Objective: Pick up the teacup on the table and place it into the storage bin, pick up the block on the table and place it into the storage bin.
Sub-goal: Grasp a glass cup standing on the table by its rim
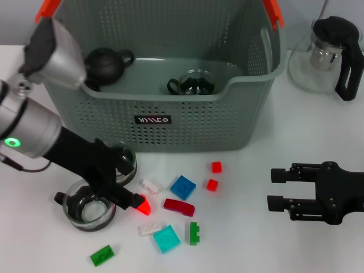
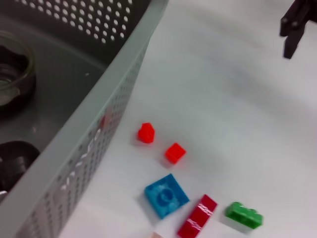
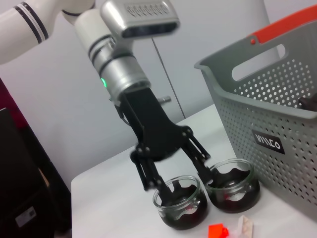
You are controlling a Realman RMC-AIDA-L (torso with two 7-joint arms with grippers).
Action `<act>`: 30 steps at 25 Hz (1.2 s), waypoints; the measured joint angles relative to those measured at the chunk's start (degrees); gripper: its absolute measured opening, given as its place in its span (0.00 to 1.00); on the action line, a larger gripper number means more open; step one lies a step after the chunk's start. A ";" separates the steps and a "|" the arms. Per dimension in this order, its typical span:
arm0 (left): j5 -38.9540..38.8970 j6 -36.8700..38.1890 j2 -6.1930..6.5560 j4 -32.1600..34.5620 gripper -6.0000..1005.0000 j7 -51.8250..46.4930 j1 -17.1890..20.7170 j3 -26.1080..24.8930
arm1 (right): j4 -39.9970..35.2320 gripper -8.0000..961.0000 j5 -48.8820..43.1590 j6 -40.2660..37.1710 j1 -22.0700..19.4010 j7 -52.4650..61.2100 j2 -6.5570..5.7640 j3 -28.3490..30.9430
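Observation:
Two glass teacups stand at the front left of the table: one (image 1: pixel 86 209) (image 3: pixel 181 203) nearer, the other (image 1: pixel 126 161) (image 3: pixel 233 187) close to the storage bin (image 1: pixel 170 111) (image 3: pixel 277 109). My left gripper (image 1: pixel 98 199) (image 3: pixel 178 186) is open and held above the table at the right side of the two teacups, one finger toward the cup by the bin and the other toward an orange-red block. Loose blocks lie to its right: blue (image 1: pixel 183 186) (image 2: pixel 166 195), dark red (image 1: pixel 179 207), cyan (image 1: pixel 166 239) and small red ones (image 1: pixel 216 166). My right gripper (image 1: pixel 277 187) (image 2: pixel 294 27) rests open at the right, holding nothing.
Inside the bin sit a black teapot (image 1: pixel 105 63) and a glass cup (image 1: pixel 193 84). A glass pitcher with a black handle (image 1: pixel 330 54) stands at the back right. Green (image 1: pixel 102 255) and white (image 1: pixel 151 228) blocks lie near the front edge.

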 joint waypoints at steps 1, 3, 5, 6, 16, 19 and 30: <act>0.00 -1.33 -0.08 -0.71 0.82 -0.15 0.00 1.01 | 0.02 0.73 0.00 0.00 0.00 0.00 -0.02 0.00; 0.03 -3.71 -0.39 -1.63 0.82 -0.49 0.01 2.38 | 0.06 0.73 0.01 0.00 -0.09 0.01 -0.09 0.02; 0.32 -5.33 -0.65 -1.86 0.82 -1.04 0.01 2.80 | 0.07 0.73 0.00 0.02 -0.16 0.07 -0.14 0.06; 0.66 -5.83 -0.69 -1.86 0.82 -1.36 -0.01 2.94 | 0.09 0.73 0.01 0.05 -0.21 0.11 -0.16 0.08; 5.80 -6.60 -0.99 -2.11 0.81 -4.31 -0.01 5.58 | 1.62 0.73 0.01 0.23 -0.30 0.18 -0.60 0.40; 5.73 -6.25 -1.02 -1.81 0.81 -4.14 0.02 5.55 | 1.65 0.73 -0.01 0.22 -0.33 0.18 -0.60 0.82; 5.49 -8.27 -1.50 -0.26 0.79 -3.90 0.03 5.62 | 1.65 0.73 -0.08 -0.05 0.00 0.18 -0.69 1.44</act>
